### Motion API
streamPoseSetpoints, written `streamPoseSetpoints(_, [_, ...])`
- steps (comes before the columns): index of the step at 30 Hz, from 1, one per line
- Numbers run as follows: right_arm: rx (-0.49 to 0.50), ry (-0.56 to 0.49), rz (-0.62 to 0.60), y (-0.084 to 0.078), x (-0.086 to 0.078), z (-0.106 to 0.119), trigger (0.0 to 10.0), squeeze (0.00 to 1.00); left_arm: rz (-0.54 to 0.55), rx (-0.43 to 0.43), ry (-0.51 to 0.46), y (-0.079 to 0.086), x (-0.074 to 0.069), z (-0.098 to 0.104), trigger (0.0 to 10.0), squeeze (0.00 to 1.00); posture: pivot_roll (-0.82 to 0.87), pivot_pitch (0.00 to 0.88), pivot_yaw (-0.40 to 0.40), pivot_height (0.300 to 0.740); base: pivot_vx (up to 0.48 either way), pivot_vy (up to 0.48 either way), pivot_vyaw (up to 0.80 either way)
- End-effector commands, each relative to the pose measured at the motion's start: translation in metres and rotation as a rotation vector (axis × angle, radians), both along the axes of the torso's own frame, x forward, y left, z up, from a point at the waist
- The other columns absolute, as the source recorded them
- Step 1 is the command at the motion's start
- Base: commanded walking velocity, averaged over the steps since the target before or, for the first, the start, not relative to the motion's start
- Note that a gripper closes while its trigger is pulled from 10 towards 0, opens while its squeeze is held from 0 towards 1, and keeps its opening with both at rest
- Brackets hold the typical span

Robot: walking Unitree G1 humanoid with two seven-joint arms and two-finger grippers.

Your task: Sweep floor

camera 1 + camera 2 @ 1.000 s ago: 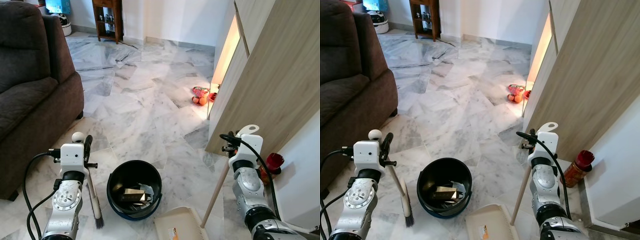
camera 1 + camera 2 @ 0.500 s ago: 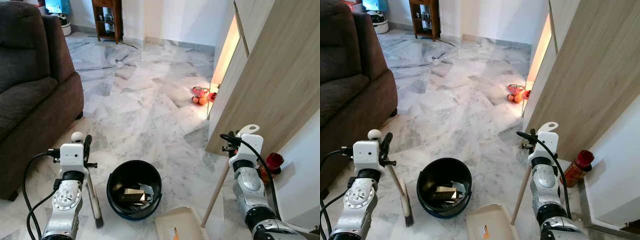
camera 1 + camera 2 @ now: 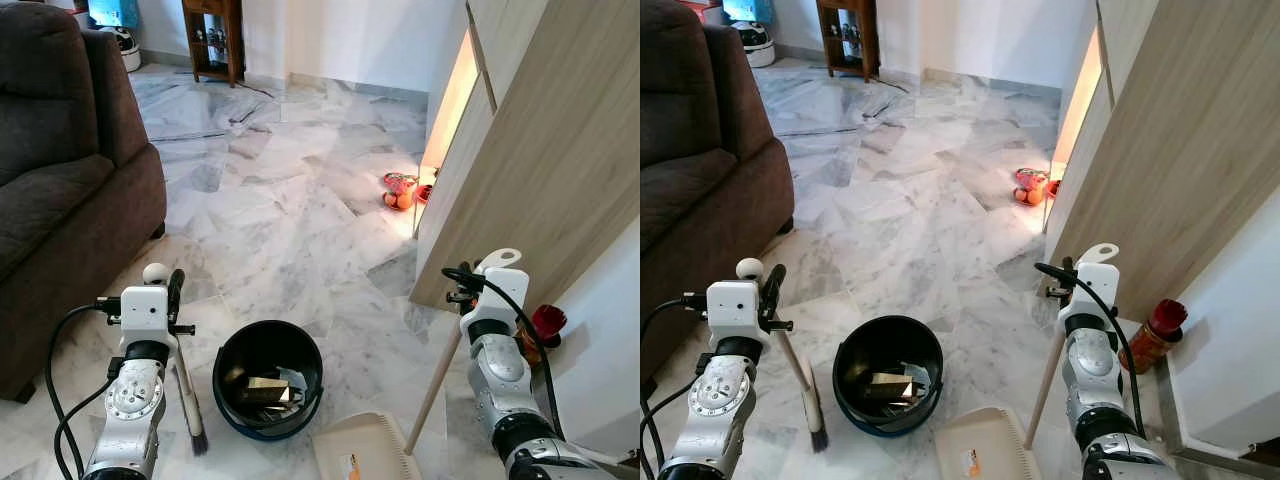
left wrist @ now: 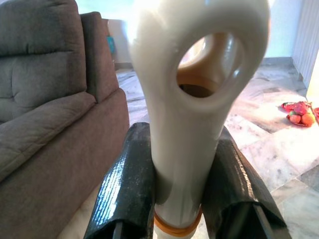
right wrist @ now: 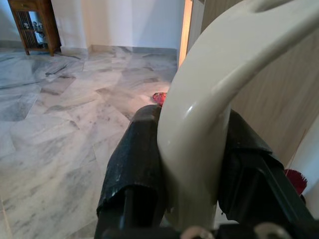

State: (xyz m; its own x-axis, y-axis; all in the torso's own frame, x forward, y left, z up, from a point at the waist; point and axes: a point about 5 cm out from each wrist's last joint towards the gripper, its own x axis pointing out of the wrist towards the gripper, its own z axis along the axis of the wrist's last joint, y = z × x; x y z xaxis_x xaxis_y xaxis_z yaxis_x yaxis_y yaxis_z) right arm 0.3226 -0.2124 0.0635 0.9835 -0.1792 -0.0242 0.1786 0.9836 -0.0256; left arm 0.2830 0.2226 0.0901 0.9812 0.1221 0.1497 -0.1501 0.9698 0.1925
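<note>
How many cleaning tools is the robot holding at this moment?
2. The brush is in the left gripper, left of the black bin. The dustpan handle is in the right gripper.

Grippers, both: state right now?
Left gripper: shut on the broom handle, brush end on the floor beside the black bucket.
Right gripper: shut on the dustpan handle, dustpan on the floor.

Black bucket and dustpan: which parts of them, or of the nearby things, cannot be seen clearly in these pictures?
- Black bucket: what the contents are; too small, shadowed, head views.
- Dustpan: front part cut off by the bottom edge, head views.
- Red items by the cabinet: too small to identify.
- Brush bristles: floor contact unclear.
</note>
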Motion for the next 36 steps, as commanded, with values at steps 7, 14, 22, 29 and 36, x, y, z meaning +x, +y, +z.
streamPoseSetpoints(7, [-0.010, -0.023, 0.001, -0.0021, 0.0023, 0.0052, 10.0, 0.00, -0.006, 0.009, -0.048, -0.0022, 0.0037, 0.0075, 10.0, 0.00, 0.09, 0.000, -0.075, 0.740, -0.272, 0.000, 0.00])
streamPoseSetpoints(14, [-0.009, -0.017, 0.010, 0.0007, 0.0030, 0.0044, 10.0, 0.00, -0.010, 0.010, -0.046, -0.0029, 0.0059, 0.0071, 10.0, 0.00, 0.10, 0.000, -0.076, 0.740, -0.274, 0.000, 0.00])
streamPoseSetpoints(22, [-0.008, -0.019, 0.017, 0.0030, 0.0041, 0.0051, 10.0, 0.00, -0.015, 0.015, -0.048, -0.0029, 0.0073, 0.0072, 10.0, 0.00, 0.10, 0.000, -0.079, 0.740, -0.266, 0.000, 0.00])
streamPoseSetpoints(29, [-0.008, -0.019, 0.022, 0.0039, 0.0042, 0.0050, 10.0, 0.00, -0.018, 0.015, -0.048, -0.0031, 0.0073, 0.0066, 10.0, 0.00, 0.10, 0.000, -0.079, 0.740, -0.265, 0.000, 0.00])
streamPoseSetpoints(36, [-0.003, -0.022, 0.018, 0.0041, 0.0051, 0.0058, 10.0, 0.00, -0.018, 0.015, -0.052, -0.0034, 0.0084, 0.0072, 10.0, 0.00, 0.10, 0.000, -0.078, 0.740, -0.266, 0.000, 0.00])
